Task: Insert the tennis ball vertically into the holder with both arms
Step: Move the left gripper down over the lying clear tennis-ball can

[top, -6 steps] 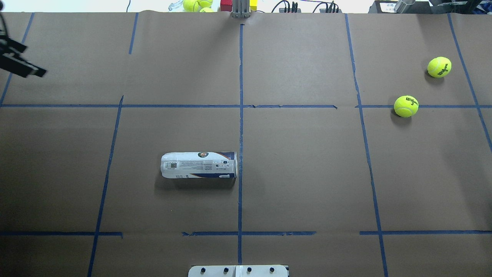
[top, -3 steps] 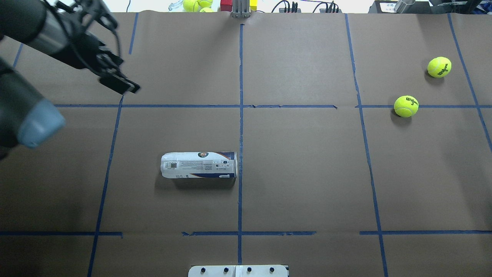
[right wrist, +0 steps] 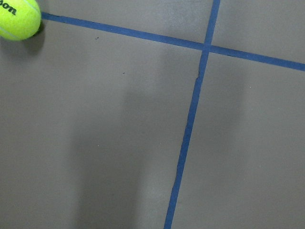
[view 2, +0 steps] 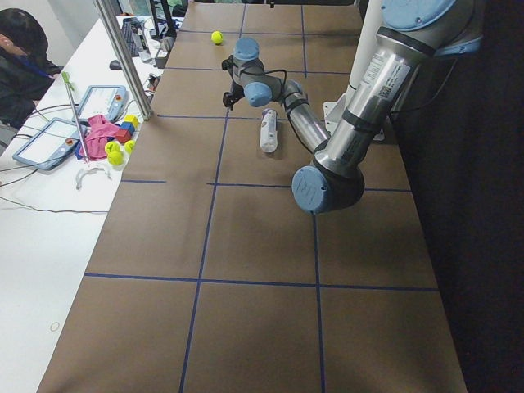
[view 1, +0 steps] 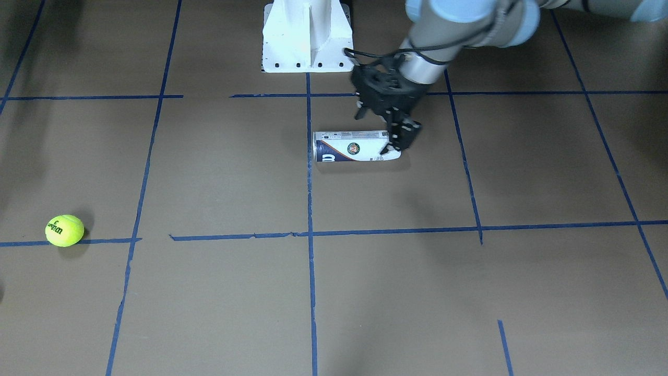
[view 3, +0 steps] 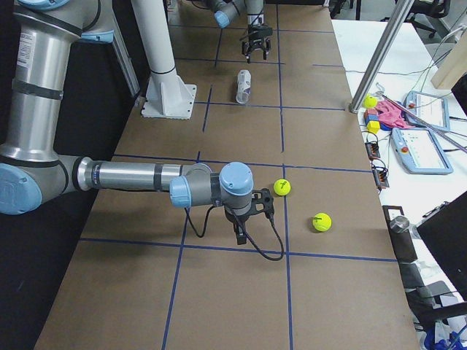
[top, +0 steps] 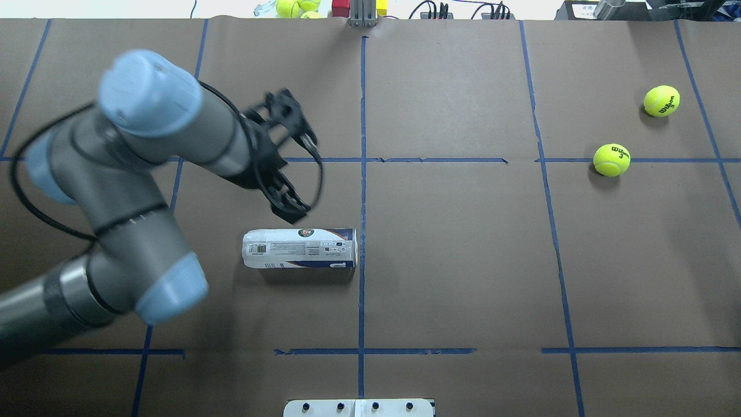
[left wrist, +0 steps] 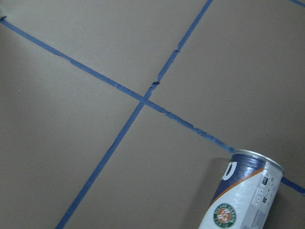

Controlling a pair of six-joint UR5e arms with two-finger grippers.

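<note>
1. Two balls are lying on the table (top: 463,260), well off to the robot's right. The ball (top: 611,160) is resting on a tape line (top: 451,160), and a second ball (top: 661,101) is sitting near it.
2. We are seeing the right gripper (view 3: 246,226) pointing down just beside the ball, and we are able to tell that its jaws are parted.
3. The can (top: 300,248) is lying on its side, its rimmed mouth just beside the middle tape line (top: 362,191).
4. We are watching the left gripper (view 1: 378,128) hanging with its jaws spread wide and nothing between them.
5. We are finding it above the table on the can's far side from the robot, clear of the can in the right side view.
</note>
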